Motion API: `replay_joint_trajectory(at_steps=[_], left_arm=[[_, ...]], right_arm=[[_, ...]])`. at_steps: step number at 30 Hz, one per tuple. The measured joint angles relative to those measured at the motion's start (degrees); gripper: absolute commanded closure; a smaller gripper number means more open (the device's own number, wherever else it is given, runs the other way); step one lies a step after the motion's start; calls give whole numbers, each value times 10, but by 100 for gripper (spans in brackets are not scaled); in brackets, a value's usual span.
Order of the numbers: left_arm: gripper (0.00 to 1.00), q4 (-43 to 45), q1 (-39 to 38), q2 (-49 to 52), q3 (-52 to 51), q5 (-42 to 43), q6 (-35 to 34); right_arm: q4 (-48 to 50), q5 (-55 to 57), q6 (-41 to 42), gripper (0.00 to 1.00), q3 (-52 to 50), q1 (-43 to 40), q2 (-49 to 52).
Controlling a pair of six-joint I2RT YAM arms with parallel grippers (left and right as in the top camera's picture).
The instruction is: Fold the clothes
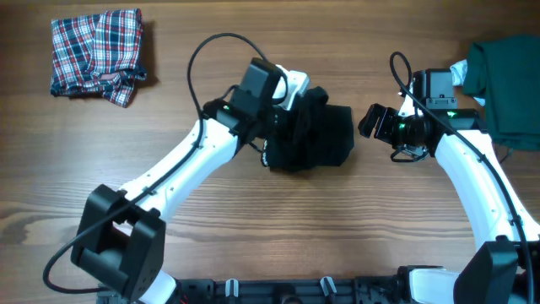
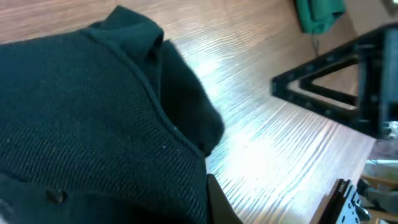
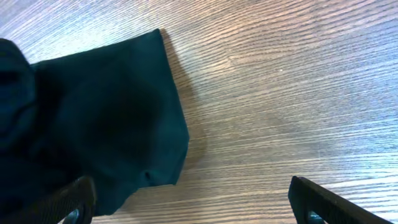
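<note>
Overhead | left pincer (image 1: 293, 108) pinching black shirt (image 1: 327, 139) | right pincer (image 1: 366, 122) spread wide, near it

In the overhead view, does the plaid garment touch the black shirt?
No, the plaid garment lies far apart from the black shirt.

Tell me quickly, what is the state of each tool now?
Left tool: closed, pinching the black shirt.
Right tool: open, holding nothing.

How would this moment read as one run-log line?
left tool: shut on black shirt | right tool: open, at shirt's right edge | plaid garment: far left | green garment: far right
</note>
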Motion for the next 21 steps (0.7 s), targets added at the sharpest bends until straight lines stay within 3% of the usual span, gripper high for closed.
replay_joint_trajectory(at_steps=[6, 8, 11, 18, 21], left_arm=[[85, 39, -46, 0, 0, -56, -13], [66, 47, -54, 0, 0, -73, -16], [57, 67, -64, 0, 1, -92, -22], [63, 87, -78, 11, 2, -105, -31], [60, 91, -78, 13, 3, -115, -35]], right_arm=[[-10, 0, 0, 0, 0, 0, 0], [-12, 0, 0, 0, 0, 0, 0], [-12, 0, 0, 0, 0, 0, 0], [-11, 0, 3, 0, 0, 0, -26], [-6, -23, -1, 0, 0, 0, -56]])
